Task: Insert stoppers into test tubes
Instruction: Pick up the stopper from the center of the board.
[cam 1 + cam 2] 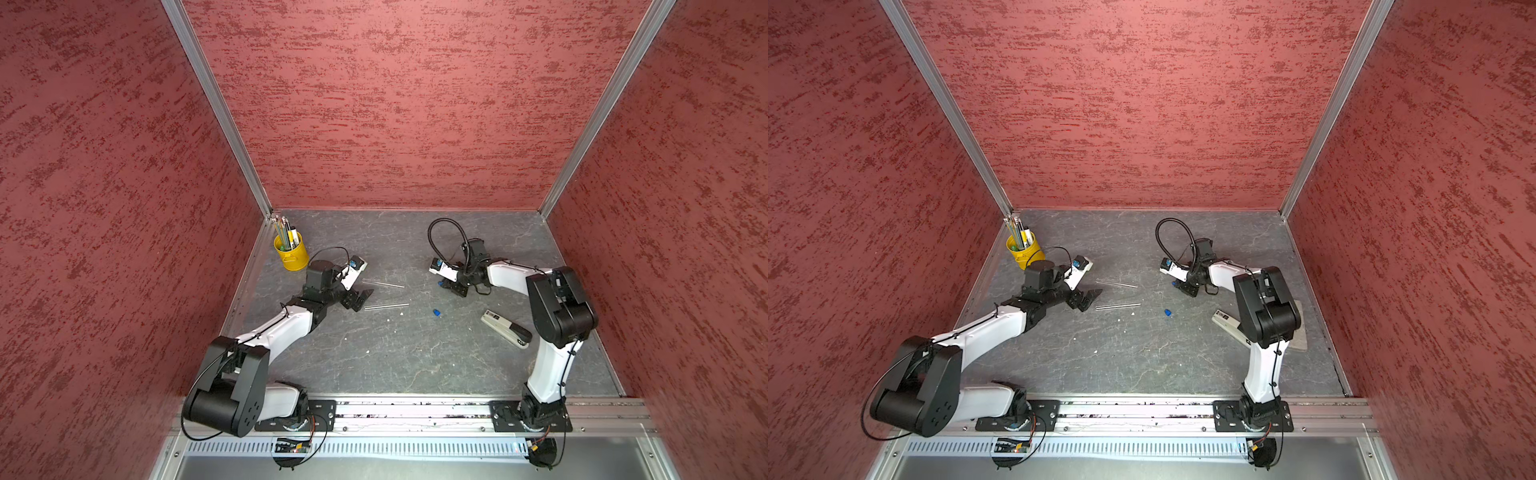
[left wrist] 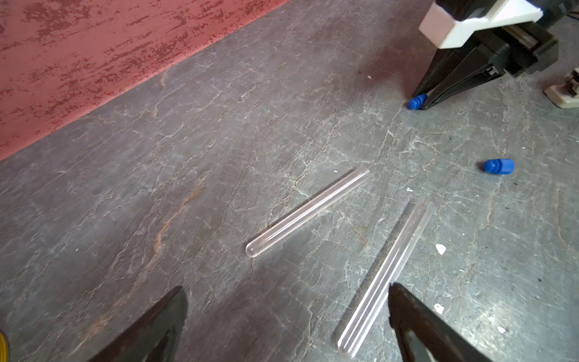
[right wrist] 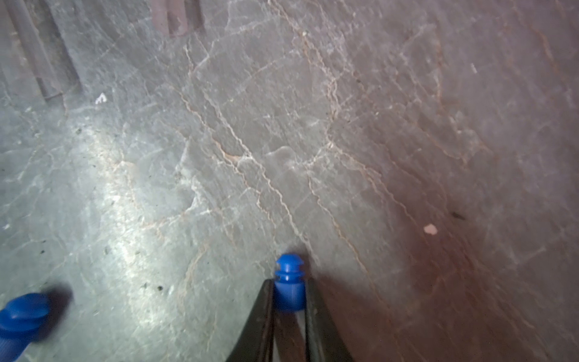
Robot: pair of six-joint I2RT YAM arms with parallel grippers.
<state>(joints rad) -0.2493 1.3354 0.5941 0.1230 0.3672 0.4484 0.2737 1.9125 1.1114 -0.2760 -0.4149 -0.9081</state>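
My right gripper is pinched shut on one stopper, ribbed end outward for plugging. My left gripper gapes empty beside the tubes, frame centre in a top view.

The left arm and right arm are showing white shells between bulky black joint housings, with thin black cables running along them. Black base plates are showing small silver screws. The left gripper and right gripper are showing black, wedge-tapered fingers.
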